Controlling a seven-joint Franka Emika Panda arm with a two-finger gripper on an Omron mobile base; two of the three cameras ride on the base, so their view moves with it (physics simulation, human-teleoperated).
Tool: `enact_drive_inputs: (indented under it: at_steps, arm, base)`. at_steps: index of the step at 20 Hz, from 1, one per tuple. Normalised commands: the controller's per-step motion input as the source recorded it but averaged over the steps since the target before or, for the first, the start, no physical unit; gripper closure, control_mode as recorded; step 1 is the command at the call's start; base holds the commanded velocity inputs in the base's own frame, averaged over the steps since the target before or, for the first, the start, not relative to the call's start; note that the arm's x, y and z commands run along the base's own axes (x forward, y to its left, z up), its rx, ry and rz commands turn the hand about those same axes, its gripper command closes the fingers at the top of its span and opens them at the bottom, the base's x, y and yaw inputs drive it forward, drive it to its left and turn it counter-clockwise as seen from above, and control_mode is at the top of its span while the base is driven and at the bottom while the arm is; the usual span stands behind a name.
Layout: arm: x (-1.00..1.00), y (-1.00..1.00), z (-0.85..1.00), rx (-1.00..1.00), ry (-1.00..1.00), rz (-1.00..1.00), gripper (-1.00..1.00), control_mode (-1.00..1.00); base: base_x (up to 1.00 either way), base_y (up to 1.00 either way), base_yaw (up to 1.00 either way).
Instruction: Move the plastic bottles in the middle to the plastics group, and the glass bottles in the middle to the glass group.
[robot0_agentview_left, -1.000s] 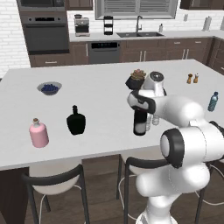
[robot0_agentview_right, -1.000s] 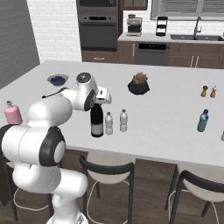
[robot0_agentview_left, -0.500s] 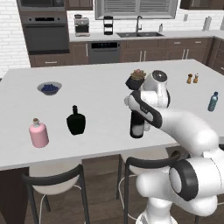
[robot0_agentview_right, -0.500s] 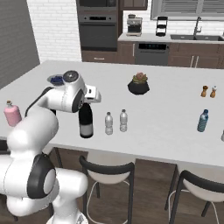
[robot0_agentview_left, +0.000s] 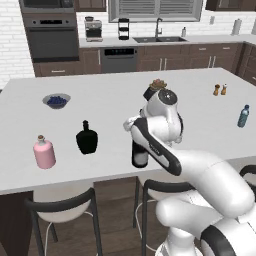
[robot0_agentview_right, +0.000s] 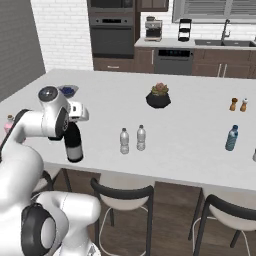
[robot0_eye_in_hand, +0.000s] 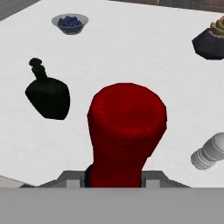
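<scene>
Item: wine bottle (robot0_agentview_right: 74, 145), dark, red capped neck. Location: near the front edge of the table (robot0_agentview_left: 115, 95), between the middle and the glass group. I hold it at the neck; the jaws are closed on it, and in the hand view the red cap (robot0_eye_in_hand: 127, 127) rises straight out from between them. Whether its base rests on the table or rides just above it I cannot tell.

Item: gripper (robot0_agentview_right: 71, 121), at the bottle's neck, arm folded tight around it.

Item: black flask (robot0_agentview_left: 87, 139), and pink bottle (robot0_agentview_left: 44, 152) beyond it. This is the destination.

Items left in the middle: two small clear bottles (robot0_agentview_right: 132, 139) side by side, upright.

Risks, as I judge them:
- A tall bottle held high up can swing or slip in the grip if I move fast.
- It stands close to the table's front edge; a drift toward me could carry it off.
- Setting it down too near the flask could knock the flask over.
- A tilted release would topple it.
</scene>
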Motion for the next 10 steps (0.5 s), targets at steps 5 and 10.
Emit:
enact_drive_inputs:
  at_steps: [5,10]
  arm:
    - [0.01,1.0,0.36,0.0,-0.03,0.0,1.0,-1.0]
    - [0.0,1.0,0.15,-0.01,0.0,0.01,1.0,-1.0]
  base:
    - [0.0,0.0,0.0]
    - [0.0,0.0,0.0]
